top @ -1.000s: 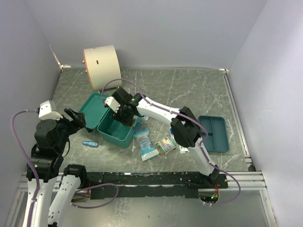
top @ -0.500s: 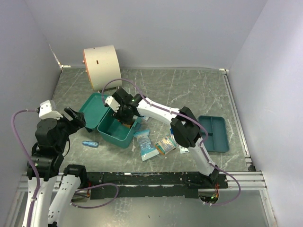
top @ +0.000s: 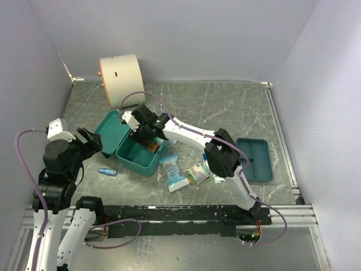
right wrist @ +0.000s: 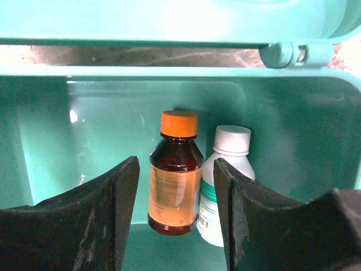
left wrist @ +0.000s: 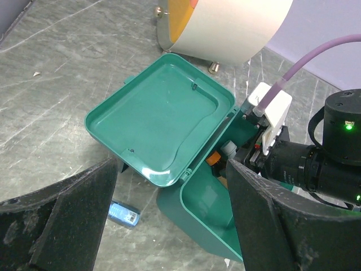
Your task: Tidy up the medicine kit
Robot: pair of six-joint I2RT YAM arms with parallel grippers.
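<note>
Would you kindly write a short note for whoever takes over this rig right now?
Left pincer: open, empty, by the open lid.
Right pincer: open, over the medicine kit, gripping nothing.
Done: amber bottle and white bottle are inside the kit.
To do: blue tube and packets lie on the table; lid not yet shut.

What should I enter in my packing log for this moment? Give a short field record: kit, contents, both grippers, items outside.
kit: medicine kit, lid open
inside: amber bottle with orange cap, white bottle, side by side
right gripper: open, aimed at the bottles
left gripper: open, facing the lid
outside: packets, blue tube beside the kit
</note>
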